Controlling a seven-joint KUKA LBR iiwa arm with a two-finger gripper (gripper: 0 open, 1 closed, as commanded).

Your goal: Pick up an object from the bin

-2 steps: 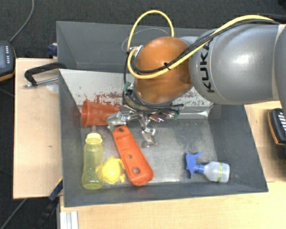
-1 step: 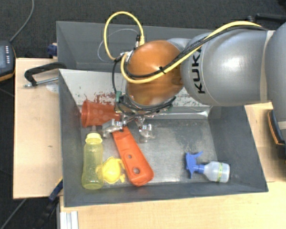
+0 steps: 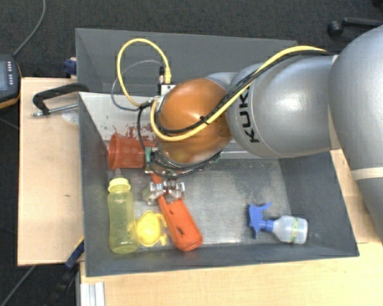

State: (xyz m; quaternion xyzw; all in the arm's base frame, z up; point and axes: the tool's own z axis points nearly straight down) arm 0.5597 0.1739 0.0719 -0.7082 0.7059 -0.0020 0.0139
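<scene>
So nothing is coming out of the bin (image 3: 236, 193) yet, as far as I can see. Going from the left, a see-through yellow bottle (image 3: 119, 217) is lying along the left wall, and a reddish-brown cup (image 3: 126, 152) is lying on its side further back. A little yellow rounded thing (image 3: 149, 229) is sitting right beside the bottle. Next over, the gripper (image 3: 164, 190) is hanging low, right at the upper end of an orange elongated thing (image 3: 180, 226), which is resting on the floor near the front wall and leaning against the yellow blob. Honestly I can't tell whether the gripper is released or clenched, since the arm's orange cover (image 3: 188, 123) is looming over it. I'm guessing the orange thing is the one it's going for, but it's lying flat, so I'm not calling it grabbed. Off to the right, well apart from everything, a small bottle with a blue spray head (image 3: 277, 225) is lying alone. The way I'm reading it, the approach is about done, and the grasp and the lift are what's left.
</scene>
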